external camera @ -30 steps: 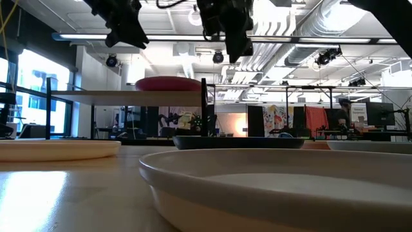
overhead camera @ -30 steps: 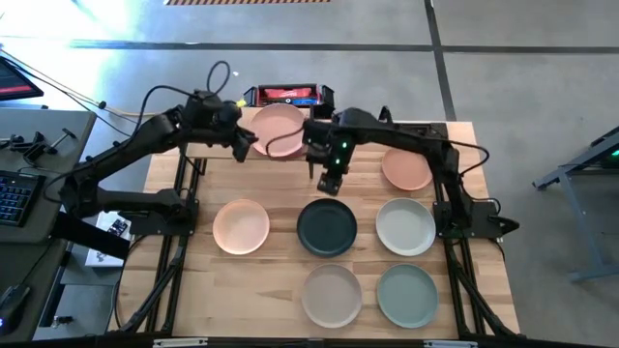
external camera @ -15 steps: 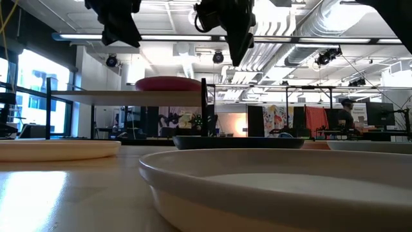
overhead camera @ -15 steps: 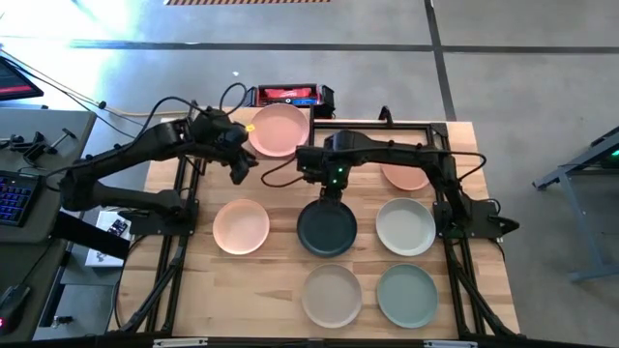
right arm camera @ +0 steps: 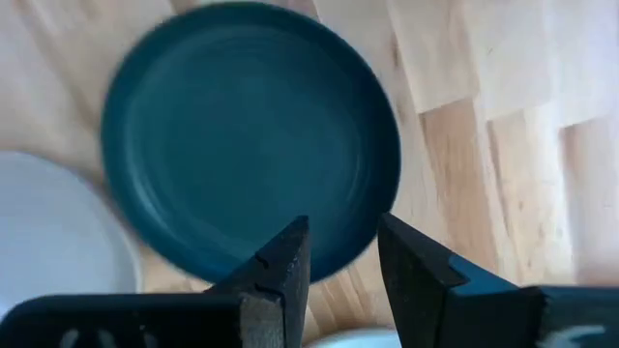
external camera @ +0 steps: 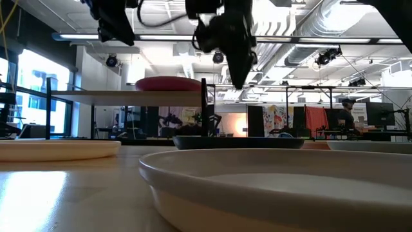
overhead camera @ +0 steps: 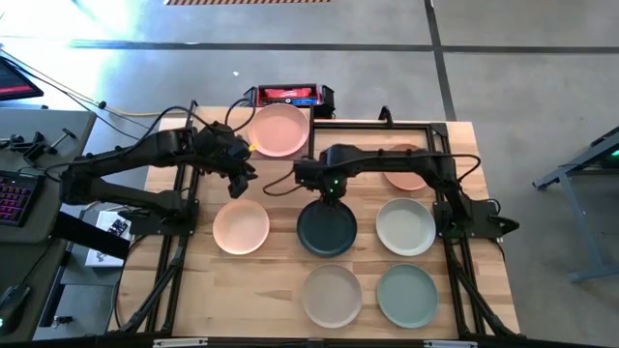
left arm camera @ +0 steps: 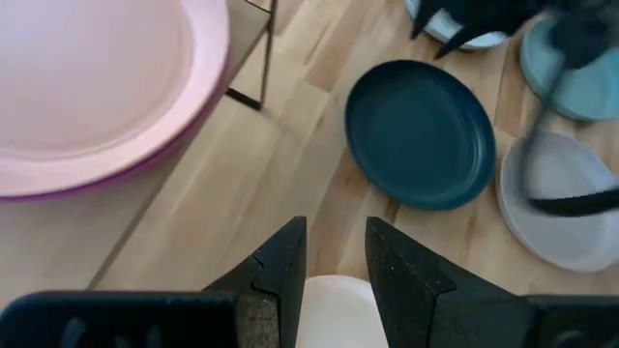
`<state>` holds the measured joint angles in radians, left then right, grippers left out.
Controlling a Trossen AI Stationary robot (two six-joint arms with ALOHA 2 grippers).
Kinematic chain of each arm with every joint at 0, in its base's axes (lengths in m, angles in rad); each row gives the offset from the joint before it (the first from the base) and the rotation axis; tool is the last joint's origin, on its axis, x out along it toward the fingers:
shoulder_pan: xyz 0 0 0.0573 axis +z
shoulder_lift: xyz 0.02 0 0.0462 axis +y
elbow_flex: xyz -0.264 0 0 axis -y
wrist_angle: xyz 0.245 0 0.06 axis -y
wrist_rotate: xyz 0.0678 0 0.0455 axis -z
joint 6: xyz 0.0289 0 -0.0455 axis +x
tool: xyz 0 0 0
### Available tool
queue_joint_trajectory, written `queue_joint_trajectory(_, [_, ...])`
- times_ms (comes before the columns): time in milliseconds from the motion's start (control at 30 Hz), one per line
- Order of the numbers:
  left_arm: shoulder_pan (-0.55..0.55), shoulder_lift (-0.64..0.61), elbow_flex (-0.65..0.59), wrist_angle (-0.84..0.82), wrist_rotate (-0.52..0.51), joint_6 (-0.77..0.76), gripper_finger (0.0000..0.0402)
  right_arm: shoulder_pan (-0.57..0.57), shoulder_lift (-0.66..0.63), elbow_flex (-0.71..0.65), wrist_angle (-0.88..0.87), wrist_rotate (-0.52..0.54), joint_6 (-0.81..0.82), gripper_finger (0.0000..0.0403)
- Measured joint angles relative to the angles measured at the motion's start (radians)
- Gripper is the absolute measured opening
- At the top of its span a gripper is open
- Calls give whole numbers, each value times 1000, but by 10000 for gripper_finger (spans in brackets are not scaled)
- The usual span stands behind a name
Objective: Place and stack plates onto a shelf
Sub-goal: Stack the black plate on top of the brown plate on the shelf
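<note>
Now the right gripper (overhead camera: pixel 330 189) hangs empty, its fingers a little apart, with the dark plate (overhead camera: pixel 326 228) just under and ahead of it. It should drop straight down and pinch the near rim. The left gripper (overhead camera: pixel 239 182) waits, loose and empty, over the peach plate (overhead camera: pixel 241 226).

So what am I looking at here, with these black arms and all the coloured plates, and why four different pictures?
It is one robot with two arms at a wooden table. One camera looks down from above, one sits at table height, and one rides on each wrist. The left gripper hangs above the peach plate, the right gripper above the dark plate. Both are open and hold nothing. A pink plate already lies on the raised shelf. More plates wait on the table.
</note>
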<state>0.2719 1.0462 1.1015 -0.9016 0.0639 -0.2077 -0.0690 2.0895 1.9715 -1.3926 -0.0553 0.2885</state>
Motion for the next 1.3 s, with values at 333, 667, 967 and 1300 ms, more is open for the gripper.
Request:
queue_joint_trajectory(333, [-20,0,0,0,-50,-18,99,0,-1,-230,146,20,25,103])
queue_joint_trajectory(667, [-20,0,0,2,-50,-42,99,-9,-1,-312,163,72,70,103])
queue_joint_trajectory(967, [-20,0,0,2,-50,-57,99,-9,-2,-322,231,108,73,103])
queue_joint_trajectory(1300, [-20,0,-1,4,-50,-71,99,-9,-2,-420,284,112,103,103])
